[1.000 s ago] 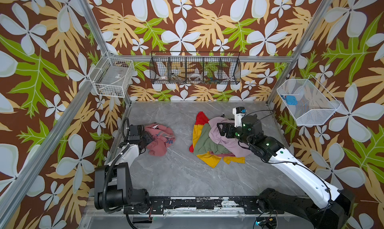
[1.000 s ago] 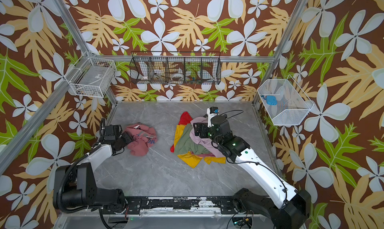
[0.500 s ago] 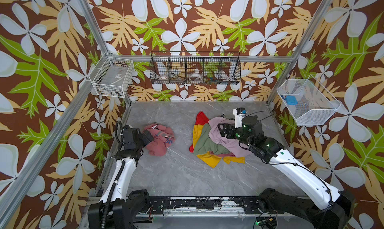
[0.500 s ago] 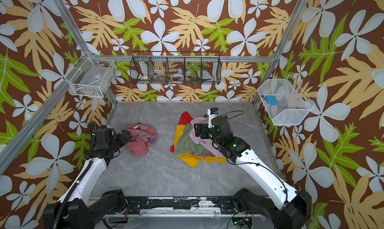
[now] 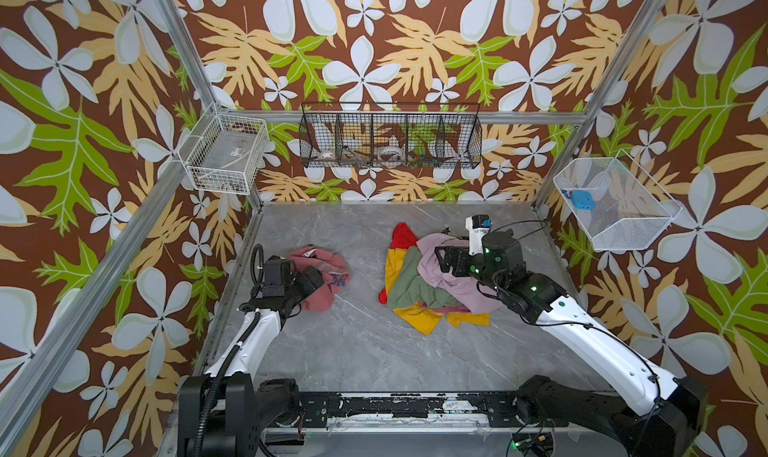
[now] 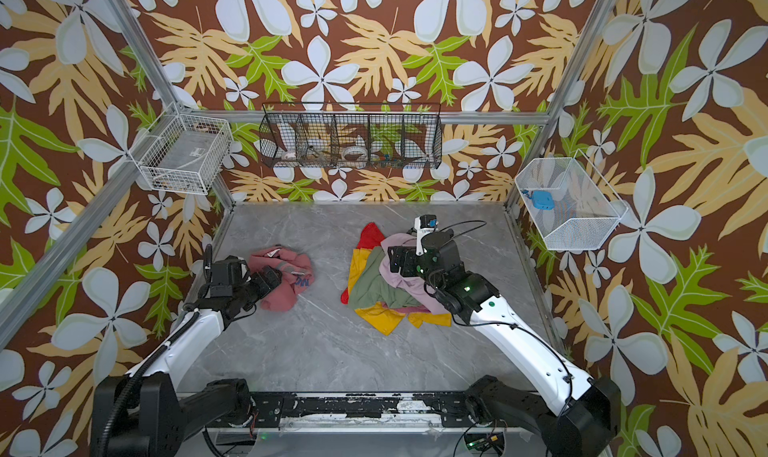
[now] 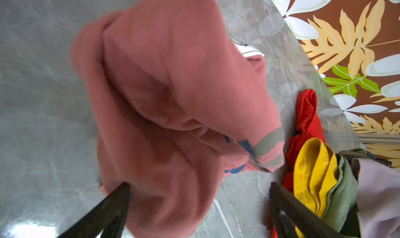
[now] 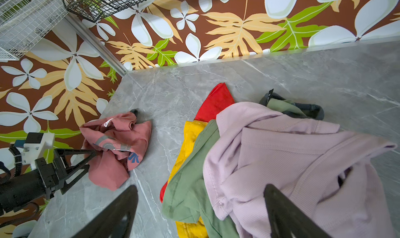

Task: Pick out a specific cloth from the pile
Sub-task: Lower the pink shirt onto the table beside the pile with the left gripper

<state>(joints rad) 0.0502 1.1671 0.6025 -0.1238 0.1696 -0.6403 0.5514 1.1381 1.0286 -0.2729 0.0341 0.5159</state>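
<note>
Both agape: left pincer [image 8: 92, 159] at cloth [image 5: 318, 299], right pincer [image 5: 445, 260] over pile [image 5: 411, 284].

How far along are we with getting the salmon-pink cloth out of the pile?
Done: the salmon-pink cloth lies alone on the table, clear of the pile. In hand: nothing; the left gripper is open at the cloth, the right gripper open over the pile's lilac garment. Left: likely more shifting of that cloth with the left gripper.
</note>
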